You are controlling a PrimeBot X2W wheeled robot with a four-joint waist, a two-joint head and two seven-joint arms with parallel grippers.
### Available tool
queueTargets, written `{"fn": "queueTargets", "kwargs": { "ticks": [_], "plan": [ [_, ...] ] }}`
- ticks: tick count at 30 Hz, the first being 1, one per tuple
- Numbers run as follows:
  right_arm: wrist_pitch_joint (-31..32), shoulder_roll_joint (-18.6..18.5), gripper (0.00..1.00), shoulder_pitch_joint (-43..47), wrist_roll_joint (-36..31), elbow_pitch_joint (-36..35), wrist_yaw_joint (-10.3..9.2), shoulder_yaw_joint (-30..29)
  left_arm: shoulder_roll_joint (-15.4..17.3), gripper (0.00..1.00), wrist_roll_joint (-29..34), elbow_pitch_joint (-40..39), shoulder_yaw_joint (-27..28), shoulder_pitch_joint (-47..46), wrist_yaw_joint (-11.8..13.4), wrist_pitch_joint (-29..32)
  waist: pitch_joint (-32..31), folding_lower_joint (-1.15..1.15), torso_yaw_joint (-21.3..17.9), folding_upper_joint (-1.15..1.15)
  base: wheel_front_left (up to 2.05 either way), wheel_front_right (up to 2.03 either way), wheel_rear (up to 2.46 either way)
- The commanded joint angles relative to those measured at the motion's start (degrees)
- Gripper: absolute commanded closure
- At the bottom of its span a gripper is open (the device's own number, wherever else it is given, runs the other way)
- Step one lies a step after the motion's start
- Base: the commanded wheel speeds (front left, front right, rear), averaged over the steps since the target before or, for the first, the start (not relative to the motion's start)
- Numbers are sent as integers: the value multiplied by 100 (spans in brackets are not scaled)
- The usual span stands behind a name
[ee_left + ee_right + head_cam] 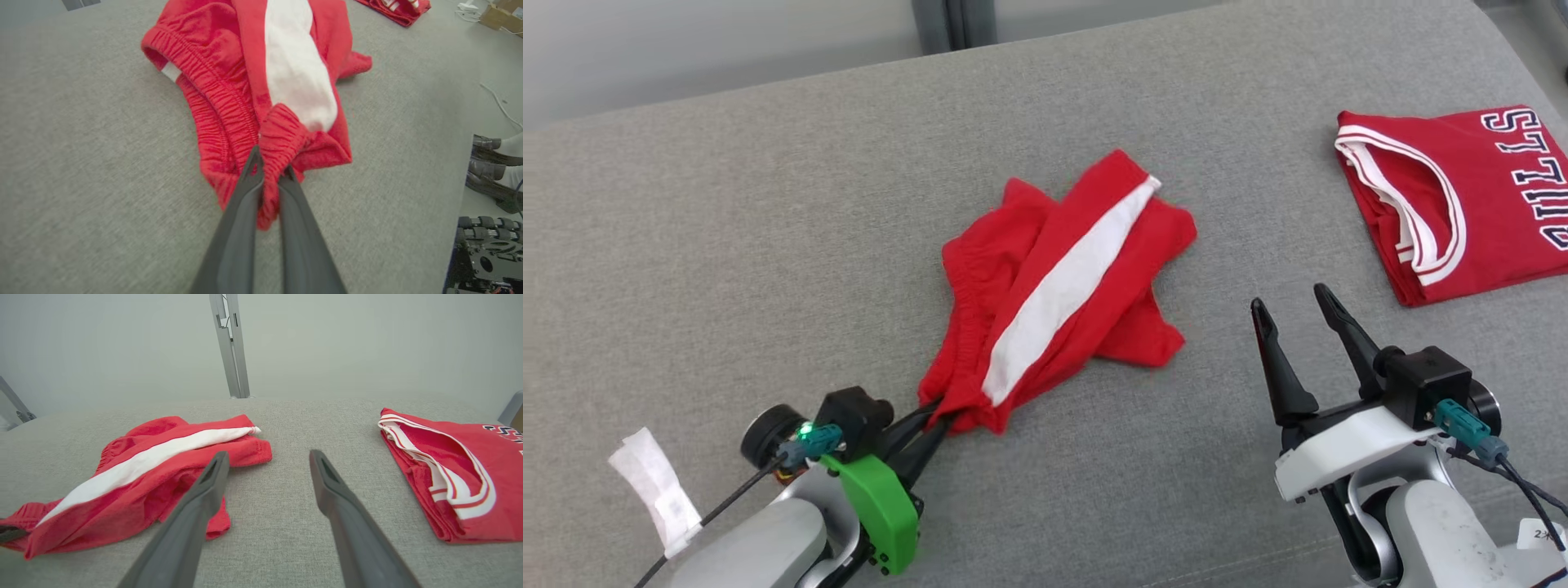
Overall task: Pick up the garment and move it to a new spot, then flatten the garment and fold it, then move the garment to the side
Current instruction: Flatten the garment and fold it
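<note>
Red shorts (1062,294) with a white side stripe at centre; red jersey (1486,188) (white trim, navy lettering) upper right; grey surface (727,245) beneath.

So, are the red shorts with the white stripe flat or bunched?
Bunched: the red shorts lie in overlapping folds, waistband pinched in the left gripper.
</note>
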Motion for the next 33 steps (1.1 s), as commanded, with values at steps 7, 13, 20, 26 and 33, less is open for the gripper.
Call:
{"fn": "queueTargets", "kwargs": {
  "ticks": [7, 13, 20, 26, 33],
  "plan": [
    [111, -57, 0, 117, 36, -44, -9, 49, 45, 0, 229, 376, 576, 429, 408, -67, -417, 0, 367, 0, 0, 0, 0],
    [136, -88, 0, 241, 48, -87, -9, -23, -71, 0, 400, -194, 1923, 1183, 590, -68, -533, 0, 512, 0, 0, 0, 0],
    [184, -98, 0, 311, 28, -158, -9, -88, -435, 0, 878, -1045, 3720, 2325, 491, -63, -618, 0, 661, 0, 0, 0, 0],
    [211, -89, 0, 351, 15, -194, -9, -153, -939, 0, 1440, -1506, 4869, 2906, 300, -63, -660, 0, 750, 0, 0, 0, 0],
    [198, -73, 0, 373, 32, -190, -9, -219, -1845, 0, 1816, -1951, 6090, 3191, 10, -64, -696, 0, 793, 0, 0, 0, 0]
  ]
}}
